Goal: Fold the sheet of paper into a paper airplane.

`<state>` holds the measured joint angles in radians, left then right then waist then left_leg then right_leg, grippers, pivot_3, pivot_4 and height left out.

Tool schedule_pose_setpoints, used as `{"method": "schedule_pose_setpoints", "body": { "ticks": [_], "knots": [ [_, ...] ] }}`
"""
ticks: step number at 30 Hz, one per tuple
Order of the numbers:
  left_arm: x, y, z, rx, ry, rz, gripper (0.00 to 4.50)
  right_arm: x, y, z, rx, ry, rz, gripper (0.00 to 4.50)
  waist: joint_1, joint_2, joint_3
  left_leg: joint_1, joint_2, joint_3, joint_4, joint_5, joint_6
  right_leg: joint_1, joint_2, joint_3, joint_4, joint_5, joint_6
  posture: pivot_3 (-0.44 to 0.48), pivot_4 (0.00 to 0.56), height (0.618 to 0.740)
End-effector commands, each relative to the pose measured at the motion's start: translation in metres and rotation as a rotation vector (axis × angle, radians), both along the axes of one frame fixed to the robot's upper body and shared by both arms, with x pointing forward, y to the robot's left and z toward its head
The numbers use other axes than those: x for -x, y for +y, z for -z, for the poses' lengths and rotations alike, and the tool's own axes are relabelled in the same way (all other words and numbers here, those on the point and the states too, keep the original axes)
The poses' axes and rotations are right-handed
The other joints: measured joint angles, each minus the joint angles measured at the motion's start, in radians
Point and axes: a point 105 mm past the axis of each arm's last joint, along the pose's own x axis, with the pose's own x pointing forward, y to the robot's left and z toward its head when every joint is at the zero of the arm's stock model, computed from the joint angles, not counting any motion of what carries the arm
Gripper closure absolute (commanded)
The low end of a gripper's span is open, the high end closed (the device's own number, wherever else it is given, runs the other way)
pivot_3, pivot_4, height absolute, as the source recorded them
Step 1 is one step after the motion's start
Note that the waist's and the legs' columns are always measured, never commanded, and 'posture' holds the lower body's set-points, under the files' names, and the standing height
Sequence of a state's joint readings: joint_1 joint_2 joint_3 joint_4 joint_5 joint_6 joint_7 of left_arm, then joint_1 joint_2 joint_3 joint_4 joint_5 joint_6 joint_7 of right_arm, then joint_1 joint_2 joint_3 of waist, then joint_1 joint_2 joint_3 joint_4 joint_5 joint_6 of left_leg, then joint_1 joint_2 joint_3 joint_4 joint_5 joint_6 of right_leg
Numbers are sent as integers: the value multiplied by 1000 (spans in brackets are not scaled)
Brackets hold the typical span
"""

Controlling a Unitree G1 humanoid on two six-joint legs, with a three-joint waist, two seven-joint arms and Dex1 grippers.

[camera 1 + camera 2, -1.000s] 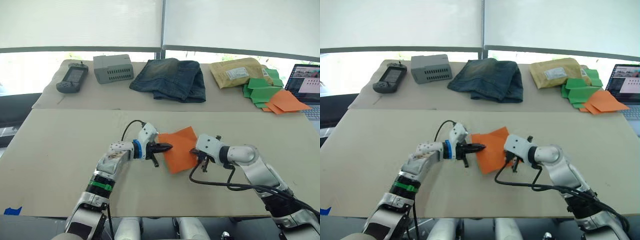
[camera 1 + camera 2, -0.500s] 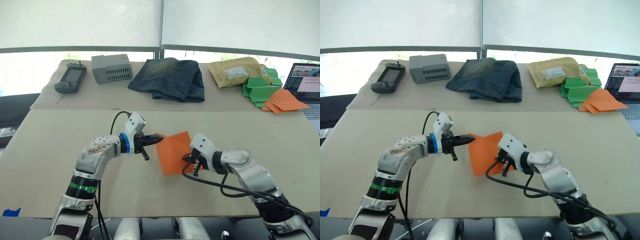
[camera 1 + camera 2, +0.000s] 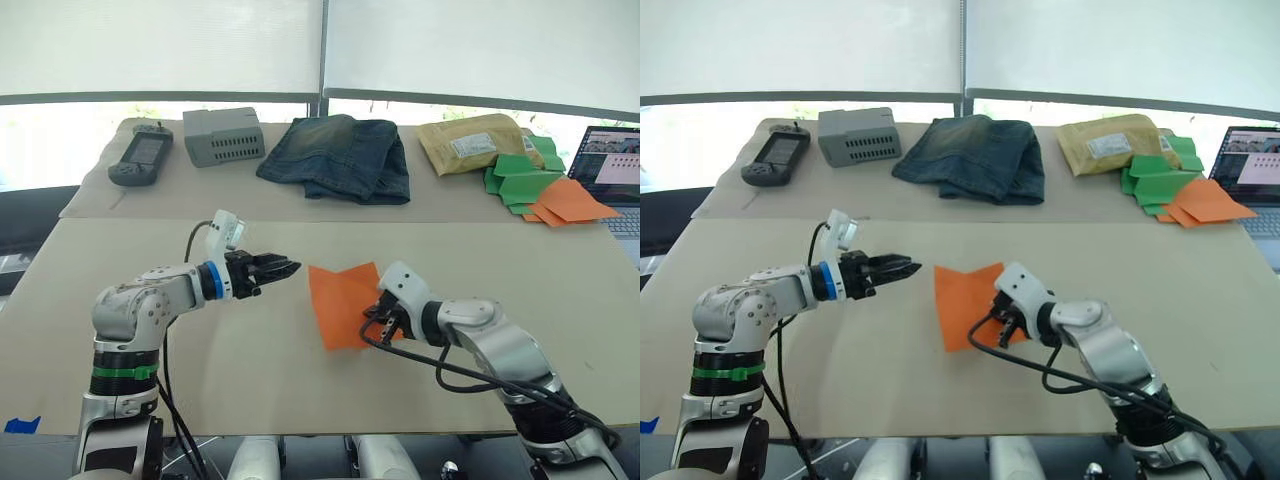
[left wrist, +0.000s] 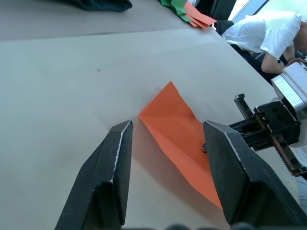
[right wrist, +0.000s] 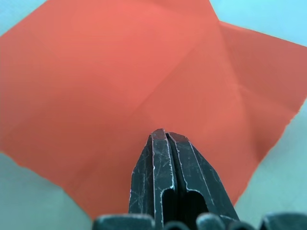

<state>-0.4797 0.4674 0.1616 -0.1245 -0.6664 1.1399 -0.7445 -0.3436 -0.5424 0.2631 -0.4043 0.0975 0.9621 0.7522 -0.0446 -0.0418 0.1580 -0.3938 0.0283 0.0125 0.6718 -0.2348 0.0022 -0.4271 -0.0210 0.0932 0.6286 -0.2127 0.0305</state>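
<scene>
Sheet: the bright orange, partly folded sheet of paper [image 3: 345, 302] lies creased and bent mid-table on the tan cardboard-covered table [image 3: 120, 300].
Right gripper [image 3: 381, 316]: fingers closed together, tips pressing on the sheet's 3 o'clock edge.
Left gripper [image 3: 288, 267]: fingers part open, empty, just off the sheet's 9 o'clock side, apart from it.

Both eye views look down and forward from the head over the desk [image 3: 120, 300], sharing the whole scene from slightly offset angles. The left wrist view sits low, facing along the left gripper [image 4: 168, 139] across the desk toward the paper [image 4: 180, 139] and the right gripper [image 4: 204, 147] beyond. The right wrist view hangs very close above the paper, looking along the right gripper's pinched fingers [image 5: 165, 158].
</scene>
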Motion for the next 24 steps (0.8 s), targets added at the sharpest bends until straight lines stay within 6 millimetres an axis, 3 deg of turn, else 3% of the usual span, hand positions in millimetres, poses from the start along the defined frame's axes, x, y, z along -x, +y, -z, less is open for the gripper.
{"method": "schedule_pose_setpoints", "body": {
  "ticks": [1,4,12,18,24],
  "knots": [
    [10,-5,4,12,117,17,2032,-3,-2,-18,-1,-58,-3,4500,0,0,0,0,0,0,0,0,0,0,0,0,0,0,0,0,150,728],
    [20,-14,17,-5,191,43,2032,-3,-5,-17,6,-58,0,4500,0,0,0,-1,0,0,-1,0,0,0,0,0,0,0,0,0,150,728],
    [23,-27,22,8,222,68,2032,0,-6,-11,14,-45,2,4500,-1,-1,0,-1,-1,0,-1,0,0,-1,0,0,0,0,0,0,150,728],
    [25,-48,27,20,247,104,2032,0,-6,-13,14,-52,5,4500,2,-1,1,-1,-1,0,-2,0,0,-2,-1,1,-1,0,0,0,150,728],
    [22,-50,29,24,271,86,3859,-1,-7,-19,7,-67,9,4500,-1,-1,1,-2,-2,0,-2,0,0,-2,-1,1,-1,0,0,0,150,728]
  ]
}}
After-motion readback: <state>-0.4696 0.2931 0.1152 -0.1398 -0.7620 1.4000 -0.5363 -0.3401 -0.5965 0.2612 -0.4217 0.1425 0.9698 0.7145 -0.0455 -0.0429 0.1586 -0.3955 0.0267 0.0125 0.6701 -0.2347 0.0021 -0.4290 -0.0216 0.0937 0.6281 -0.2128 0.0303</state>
